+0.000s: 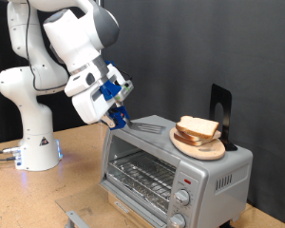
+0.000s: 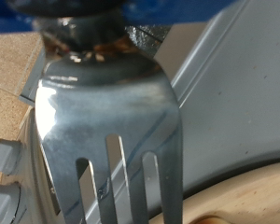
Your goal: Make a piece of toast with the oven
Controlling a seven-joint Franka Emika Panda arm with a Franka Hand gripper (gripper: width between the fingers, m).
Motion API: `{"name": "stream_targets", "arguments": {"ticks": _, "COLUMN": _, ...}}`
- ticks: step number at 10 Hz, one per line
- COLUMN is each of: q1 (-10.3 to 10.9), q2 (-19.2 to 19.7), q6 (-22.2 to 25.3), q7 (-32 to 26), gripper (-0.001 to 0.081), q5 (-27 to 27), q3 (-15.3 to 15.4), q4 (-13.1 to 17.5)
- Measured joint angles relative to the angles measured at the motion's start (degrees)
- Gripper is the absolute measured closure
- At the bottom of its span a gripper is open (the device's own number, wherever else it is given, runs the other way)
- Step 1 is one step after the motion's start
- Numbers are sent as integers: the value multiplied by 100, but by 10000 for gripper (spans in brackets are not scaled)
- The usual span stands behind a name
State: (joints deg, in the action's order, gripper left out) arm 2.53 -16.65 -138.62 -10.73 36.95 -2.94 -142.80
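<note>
As tool (image 1: 119,116) hovers, toast (image 1: 197,128) beside spatula (image 1: 148,126).

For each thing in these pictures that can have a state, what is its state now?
gripper: shut on the spatula, above the oven's top.
spatula: held, its slotted blade lying over the oven top, pointing at the plate.
oven: door open, wire rack inside bare.
piece of toast: resting on the wooden plate, not in the oven.
wooden plate: on top of the oven.
</note>
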Motion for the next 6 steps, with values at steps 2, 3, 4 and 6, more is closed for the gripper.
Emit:
{"name": "stream_targets", "arguments": {"ticks": 2, "q1": 4, "q2": 209, "q6": -9, "q7": 0, "gripper": 312, "q5": 0, "q3": 58, "q4": 175}}
{"name": "stream_targets", "arguments": {"ticks": 3, "q1": 10, "q2": 281, "q6": -16, "q7": 0, "gripper": 312, "q5": 0, "q3": 102, "q4": 231}}
{"name": "stream_targets", "arguments": {"ticks": 4, "q1": 17, "q2": 340, "q6": -23, "q7": -1, "gripper": 312, "q5": 0, "q3": 137, "q4": 274}}
{"name": "stream_targets", "arguments": {"ticks": 6, "q1": 24, "q2": 391, "q6": -82, "q7": -1, "gripper": 312, "q5": 0, "q3": 227, "q4": 303}}
